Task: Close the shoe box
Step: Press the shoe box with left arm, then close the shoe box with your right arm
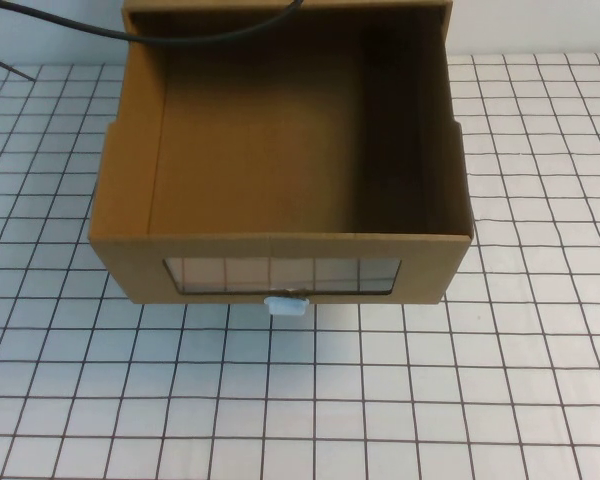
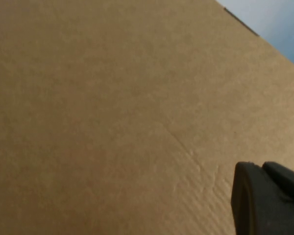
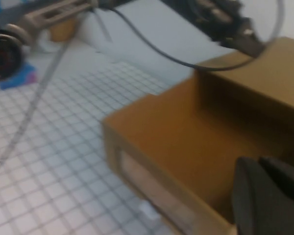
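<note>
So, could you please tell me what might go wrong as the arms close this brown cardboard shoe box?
1. The brown cardboard shoe box has its drawer pulled far out and empty; an off-centre push could skew or jam it.
2. The black cable hanging from the left arm may snag.
3. The left gripper sits close against cardboard, and the right gripper hovers near the drawer; either could knock the box.

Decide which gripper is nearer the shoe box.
Left, apparently. The left gripper hangs close to a cardboard wall of the shoe box; the right gripper hangs farther off, out to the right of the box.
</note>
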You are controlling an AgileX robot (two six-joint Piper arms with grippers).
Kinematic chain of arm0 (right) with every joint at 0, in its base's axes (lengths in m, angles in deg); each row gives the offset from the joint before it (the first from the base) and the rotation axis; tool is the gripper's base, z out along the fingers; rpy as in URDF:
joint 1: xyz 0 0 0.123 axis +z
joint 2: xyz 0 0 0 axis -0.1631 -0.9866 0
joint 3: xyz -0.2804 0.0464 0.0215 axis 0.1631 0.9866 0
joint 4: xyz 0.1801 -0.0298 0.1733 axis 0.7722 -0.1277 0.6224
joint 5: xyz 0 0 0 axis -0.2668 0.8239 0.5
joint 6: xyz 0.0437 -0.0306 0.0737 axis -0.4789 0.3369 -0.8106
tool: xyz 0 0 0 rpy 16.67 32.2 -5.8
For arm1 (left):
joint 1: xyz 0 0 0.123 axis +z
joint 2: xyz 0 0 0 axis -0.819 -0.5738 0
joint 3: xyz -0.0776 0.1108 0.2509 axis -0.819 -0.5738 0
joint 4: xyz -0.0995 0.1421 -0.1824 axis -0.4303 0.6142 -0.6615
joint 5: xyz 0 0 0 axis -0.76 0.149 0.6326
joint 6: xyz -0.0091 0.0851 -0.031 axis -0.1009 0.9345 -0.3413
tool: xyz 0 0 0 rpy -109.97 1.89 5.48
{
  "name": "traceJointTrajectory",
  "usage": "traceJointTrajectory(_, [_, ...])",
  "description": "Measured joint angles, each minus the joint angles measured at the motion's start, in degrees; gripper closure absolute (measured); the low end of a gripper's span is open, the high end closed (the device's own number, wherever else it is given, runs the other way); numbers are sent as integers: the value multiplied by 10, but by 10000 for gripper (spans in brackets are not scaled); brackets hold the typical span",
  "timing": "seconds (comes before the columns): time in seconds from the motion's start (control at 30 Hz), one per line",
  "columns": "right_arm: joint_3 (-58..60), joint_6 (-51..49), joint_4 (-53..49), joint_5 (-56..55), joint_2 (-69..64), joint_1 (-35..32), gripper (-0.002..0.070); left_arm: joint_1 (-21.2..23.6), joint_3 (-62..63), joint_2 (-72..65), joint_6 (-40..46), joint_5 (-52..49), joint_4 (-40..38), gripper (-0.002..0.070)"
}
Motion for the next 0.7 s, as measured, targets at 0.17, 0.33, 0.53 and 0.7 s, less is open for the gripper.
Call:
traceJointTrajectory(0.17, [1,-160,-266,-69,-10,0,689,0,0,-16,0,-14,-7,680])
traceJointTrajectory(0.33, [1,-315,-507,44,-68,0,689,0,21,-31,0,-30,-9,680])
traceJointTrajectory(0.53, [8,-300,-447,130,-144,0,689,5,33,-47,-3,-40,-33,680])
traceJointTrajectory(0.7, [40,-226,-247,103,-145,0,689,14,35,-58,-4,-44,-49,680])
